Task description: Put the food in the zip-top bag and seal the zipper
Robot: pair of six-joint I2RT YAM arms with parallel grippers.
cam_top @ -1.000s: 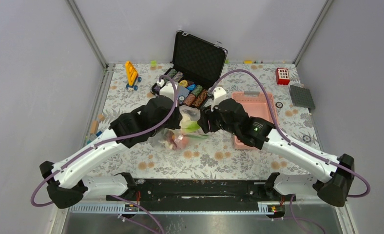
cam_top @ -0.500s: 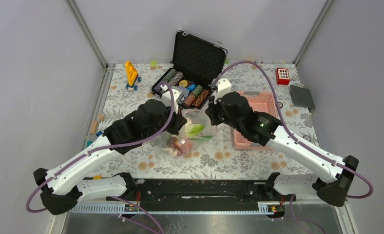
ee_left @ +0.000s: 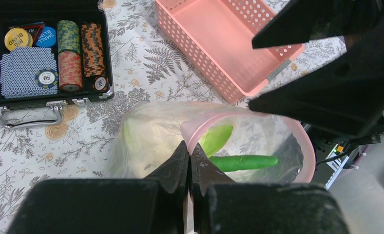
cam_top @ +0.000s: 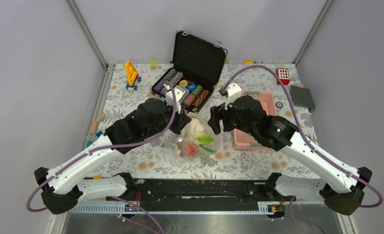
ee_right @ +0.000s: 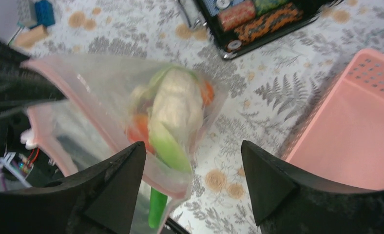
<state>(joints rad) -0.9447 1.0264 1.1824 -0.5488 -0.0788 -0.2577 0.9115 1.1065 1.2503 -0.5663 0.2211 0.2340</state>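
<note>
Currently, your left gripper (ee_left: 190, 149) has its jaws pressed together, pinching the thin pale-pink zipper strip (ee_left: 307, 151) at the near side of the clear, floppy zip-top bag (cam_top: 200, 139). The bag sits between your two arms over the floral-patterned tabletop (cam_top: 151, 165), and whether its bottom rests on the surface you cannot tell. Its mouth gapes in a rounded loop and is not sealed.

Inside the bag you will find the toy food:
- A long green plastic vegetable (ee_left: 243, 162) lies across the opening.
- A pale green leaf-shaped piece (ee_left: 217, 138) sits just above it.
- A white-green leafy piece (ee_right: 178, 105) lies deeper in.
- Red and orange pieces (ee_right: 139, 129) lie beside the leafy piece.

Your right gripper (ee_right: 192, 146) has its fingers spread wide and grips nothing. From its wrist view the bag shows between and beyond the two fingers. In the overhead view it stands just beside the bag's right edge, and contact cannot be confirmed.

Behind that gripper lies the pink rectangular perforated plastic basket (ee_left: 229, 39). Farther back, the black hard-shell case (cam_top: 197, 53) stands open, with stacks of striped poker chips (ee_left: 92, 44) in its tray. Along the far edge are a yellow toy (cam_top: 131, 73), a small red block (cam_top: 282, 76) and a dark grey studded plate (cam_top: 302, 96).
</note>
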